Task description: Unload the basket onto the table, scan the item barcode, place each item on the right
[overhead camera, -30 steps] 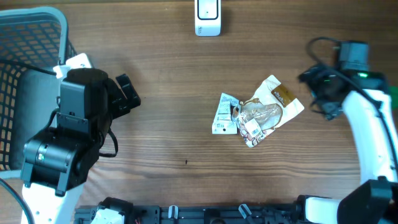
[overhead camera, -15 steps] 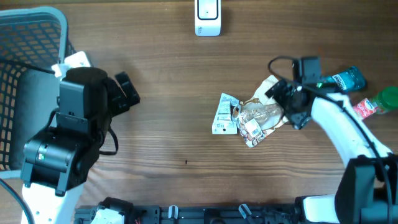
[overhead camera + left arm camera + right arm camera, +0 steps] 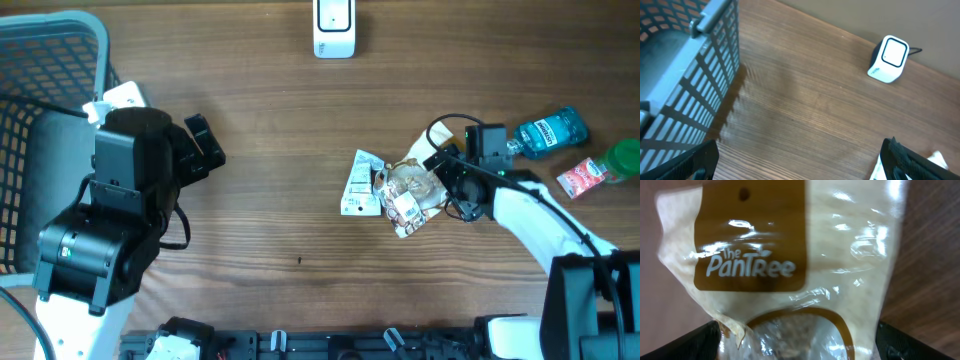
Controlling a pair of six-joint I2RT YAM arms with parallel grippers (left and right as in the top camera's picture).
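Wide-spread jaws on the right gripper [image 3: 443, 183], straddling the header end of the snack bag [image 3: 412, 190]; a dark finger [image 3: 675, 342] on each side of the plastic, nothing pinched, contact unclear. The bag lies flat right of table centre, long axis diagonal, brown header toward the far right, against a white packet [image 3: 360, 183]. The left gripper [image 3: 203, 148] is spread and empty beside the basket [image 3: 40, 60].

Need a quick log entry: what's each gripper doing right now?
Left gripper: open, empty.
Right gripper: open, over the snack bag, not gripping it.
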